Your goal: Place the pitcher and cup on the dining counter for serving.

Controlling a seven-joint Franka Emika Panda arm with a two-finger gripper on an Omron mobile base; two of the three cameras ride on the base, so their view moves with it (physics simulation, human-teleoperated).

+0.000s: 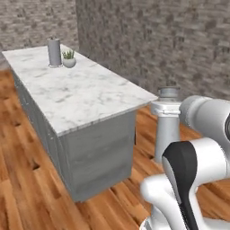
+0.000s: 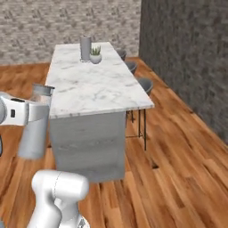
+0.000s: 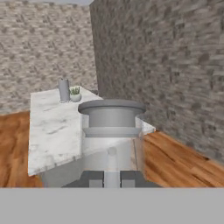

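One pitcher carried toward the serving island

One grey pitcher rides upright in the claw, whose fingers are clamped on its upper body, held in the air just short of the near end of the dining worktop. At the far end stand a grey cylinder and a small potted plant; stools line one side. Risk, as judged: the flared base could clip the marble edge if brought in too low, tilting or loosening the pitcher.
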